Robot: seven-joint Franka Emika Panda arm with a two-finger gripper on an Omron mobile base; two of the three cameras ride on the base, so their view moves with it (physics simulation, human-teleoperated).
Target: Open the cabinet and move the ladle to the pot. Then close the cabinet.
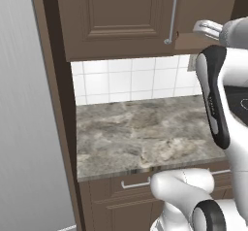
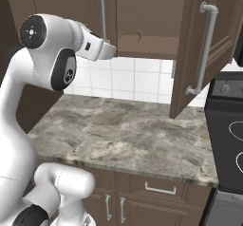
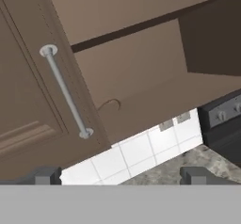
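Note:
The cabinet (image 2: 142,11) hangs above the counter. Its right door (image 2: 199,44) is swung open and its left door (image 1: 121,11) is shut, with a long silver handle (image 3: 66,91). On the bottom shelf a thin curved dark line shows: part of the ladle (image 3: 109,104), which also peeks over the shelf edge (image 2: 134,34). My gripper (image 3: 121,176) is open and empty, raised in front of the open compartment, just right of the shut door's handle and a little short of the shelf. Its fingers (image 1: 208,28) point towards the cabinet. The pot is out of view.
A grey marbled counter (image 1: 140,133) runs below, backed by white tiles (image 2: 137,80). A black stove (image 2: 228,120) adjoins it on the right. The open door juts out over the counter's right end. A tall grey panel (image 1: 24,128) stands at the left.

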